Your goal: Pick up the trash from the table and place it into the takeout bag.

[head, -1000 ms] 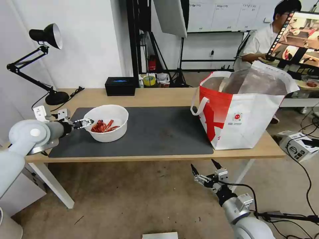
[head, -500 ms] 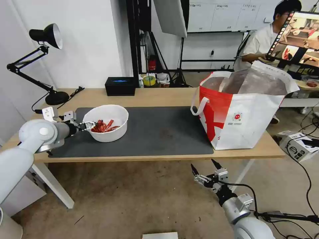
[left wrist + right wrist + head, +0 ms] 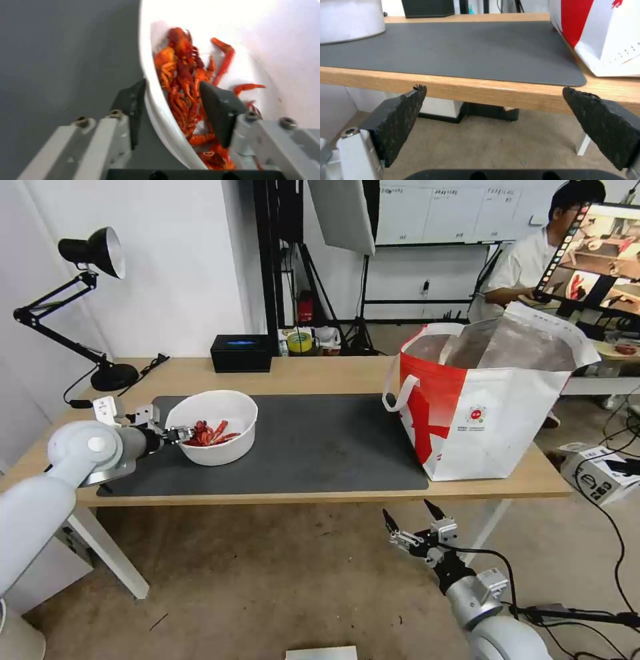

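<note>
The white bowl (image 3: 215, 426) sits on the left part of the dark grey mat (image 3: 320, 447), which lies on the wood-topped table (image 3: 320, 373). In it is a small heap of red crayfish shells (image 3: 207, 433), gathered on the side nearest the left arm.

The head view shows the left end effector (image 3: 179, 434) at the bowl's left rim. The left wrist view gives the detail: its fingers are spread and straddle the rim (image 3: 156, 110), one dark pad (image 3: 131, 107) outside the wall over the mat, the other among the shells inside. A gap shows between the inner pad and the wall, so the rim is bracketed, not pinched.

The takeout bag (image 3: 487, 400) stands upright at the right end of the table, well apart from the bowl, on bare wood just beyond the mat's right edge. Its mouth gapes open and shows the silver foil lining (image 3: 513, 347); what lies inside cannot be told. A white strap handle (image 3: 400, 390) hangs down on its red side.

The right end effector (image 3: 408, 520) hangs below the table's front edge, over the floor, fingers spread wide and holding nothing. Its wrist view looks up across the table edge (image 3: 486, 90) to the mat, with the bowl's outer wall (image 3: 350, 20) far off and the bag's lower corner (image 3: 606, 37) close by.

A black tissue box (image 3: 241, 353) stands at the back of the table, and a black desk lamp (image 3: 80, 300) at its left end.
</note>
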{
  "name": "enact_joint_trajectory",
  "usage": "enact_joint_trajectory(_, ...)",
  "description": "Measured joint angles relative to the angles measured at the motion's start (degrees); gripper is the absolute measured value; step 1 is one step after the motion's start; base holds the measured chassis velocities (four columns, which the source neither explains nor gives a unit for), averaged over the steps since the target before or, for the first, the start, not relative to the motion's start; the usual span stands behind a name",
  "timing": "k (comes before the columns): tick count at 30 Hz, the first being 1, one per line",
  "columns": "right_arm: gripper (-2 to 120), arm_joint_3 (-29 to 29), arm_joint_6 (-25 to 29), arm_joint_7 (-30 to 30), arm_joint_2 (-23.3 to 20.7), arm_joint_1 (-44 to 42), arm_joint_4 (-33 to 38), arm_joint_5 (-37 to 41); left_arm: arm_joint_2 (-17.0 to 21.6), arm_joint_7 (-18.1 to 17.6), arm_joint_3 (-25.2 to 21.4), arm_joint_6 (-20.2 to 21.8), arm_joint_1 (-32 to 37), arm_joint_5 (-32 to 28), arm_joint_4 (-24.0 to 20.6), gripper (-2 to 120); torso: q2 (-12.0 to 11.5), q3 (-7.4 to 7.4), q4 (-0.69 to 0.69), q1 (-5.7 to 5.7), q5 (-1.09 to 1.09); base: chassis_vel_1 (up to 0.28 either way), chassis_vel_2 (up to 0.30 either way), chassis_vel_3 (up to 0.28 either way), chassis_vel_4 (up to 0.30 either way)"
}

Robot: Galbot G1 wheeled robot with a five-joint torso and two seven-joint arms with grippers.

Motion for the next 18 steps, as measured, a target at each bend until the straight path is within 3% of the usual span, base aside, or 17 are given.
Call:
enact_joint_trajectory(12, 100, 0.00, 0.00, 0.00, 0.00, 0.00, 0.00, 0.00, 0.65, 2.05, -0.83, -0.14, 2.29, 2.62, -1.84, 0, 0.00, 0.00, 0.00, 0.00, 0.00, 0.000, 0.000, 0.000, 0.000)
enact_joint_trajectory(18, 100, 0.00, 0.00, 0.00, 0.00, 0.00, 0.00, 0.00, 0.73, 2.26, -0.99, -1.10, 2.76, 3.07, -2.15, 0, 0.01, 0.00, 0.00, 0.00, 0.00, 0.000, 0.000, 0.000, 0.000)
